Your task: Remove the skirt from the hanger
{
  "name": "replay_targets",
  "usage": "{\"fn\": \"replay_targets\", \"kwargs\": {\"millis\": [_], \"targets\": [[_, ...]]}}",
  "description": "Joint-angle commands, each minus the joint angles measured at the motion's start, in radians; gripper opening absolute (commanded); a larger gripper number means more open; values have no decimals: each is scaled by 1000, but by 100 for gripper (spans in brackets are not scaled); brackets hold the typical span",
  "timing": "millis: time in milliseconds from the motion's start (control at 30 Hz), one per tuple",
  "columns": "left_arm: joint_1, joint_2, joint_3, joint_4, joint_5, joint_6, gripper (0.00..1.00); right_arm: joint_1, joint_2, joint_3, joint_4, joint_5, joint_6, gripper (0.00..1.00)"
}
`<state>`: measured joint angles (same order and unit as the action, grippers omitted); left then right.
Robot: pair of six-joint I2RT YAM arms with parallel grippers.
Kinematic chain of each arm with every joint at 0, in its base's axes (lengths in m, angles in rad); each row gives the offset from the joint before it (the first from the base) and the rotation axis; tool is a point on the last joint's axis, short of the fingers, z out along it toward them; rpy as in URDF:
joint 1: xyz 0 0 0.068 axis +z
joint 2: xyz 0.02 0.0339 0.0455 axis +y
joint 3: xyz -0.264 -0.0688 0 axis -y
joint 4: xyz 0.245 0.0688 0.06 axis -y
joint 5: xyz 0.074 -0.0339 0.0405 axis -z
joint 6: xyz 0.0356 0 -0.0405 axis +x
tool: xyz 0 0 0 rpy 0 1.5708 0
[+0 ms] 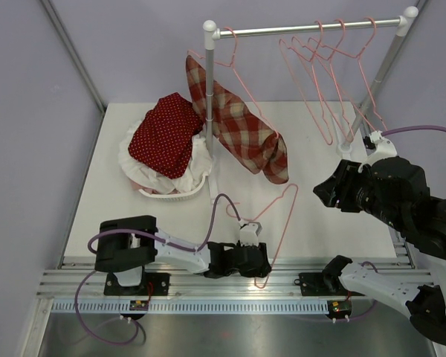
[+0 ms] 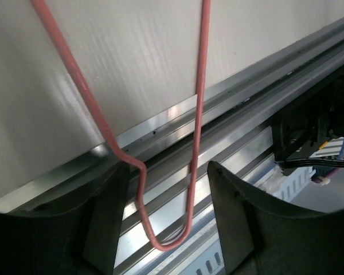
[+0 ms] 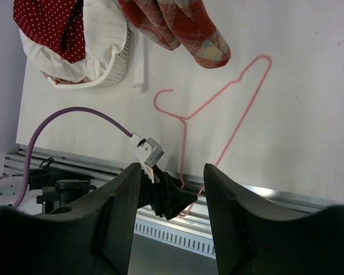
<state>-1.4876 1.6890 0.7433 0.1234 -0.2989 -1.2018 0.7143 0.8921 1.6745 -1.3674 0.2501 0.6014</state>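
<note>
The red-and-tan plaid skirt (image 1: 241, 130) is on a hanger on the rack, hanging by the rack's left post with its lower end above the table; it also shows in the right wrist view (image 3: 178, 23). The bare pink wire hanger (image 1: 282, 216) lies flat on the table, one corner over the front rail (image 2: 200, 114) (image 3: 241, 109). My left gripper (image 1: 264, 262) (image 2: 166, 195) is open, low at the rail, its jaws either side of that hanger corner without touching it. My right gripper (image 1: 323, 190) (image 3: 172, 195) is open and empty, raised above the table's right side.
A white basket (image 1: 171, 195) holding a red dotted cloth (image 1: 163, 130) stands left of the rack post. The rack bar (image 1: 305, 30) carries several empty pink hangers (image 1: 327, 67) at the right. The metal rail (image 1: 208, 286) runs along the near edge.
</note>
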Motion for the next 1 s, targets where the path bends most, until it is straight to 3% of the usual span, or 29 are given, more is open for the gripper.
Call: {"fn": "replay_targets", "kwargs": {"millis": [0,133,200,433,467,600,767,967], "targets": [[1,31,19,82,23,8,47,5,-1,-6,-91,15,-11,55],[19,40,-2,131,46,-1,12,5,2,-13,-79,14,-17,55],[20,41,-4,131,49,-5,0,5,4,-16,-78,11,-18,55],[3,-18,7,58,21,27,0,7,7,-13,-71,8,-22,55],[-8,-37,57,4,-21,53,0,5,5,-9,-71,8,-22,55],[-68,-75,295,-484,-169,116,0,7,4,1,-79,17,-26,55],[-148,-77,542,-844,-338,169,0,5,1,14,-73,18,-28,55],[-241,16,873,-1409,-465,108,0,5,-12,27,-70,26,-32,55]]}}
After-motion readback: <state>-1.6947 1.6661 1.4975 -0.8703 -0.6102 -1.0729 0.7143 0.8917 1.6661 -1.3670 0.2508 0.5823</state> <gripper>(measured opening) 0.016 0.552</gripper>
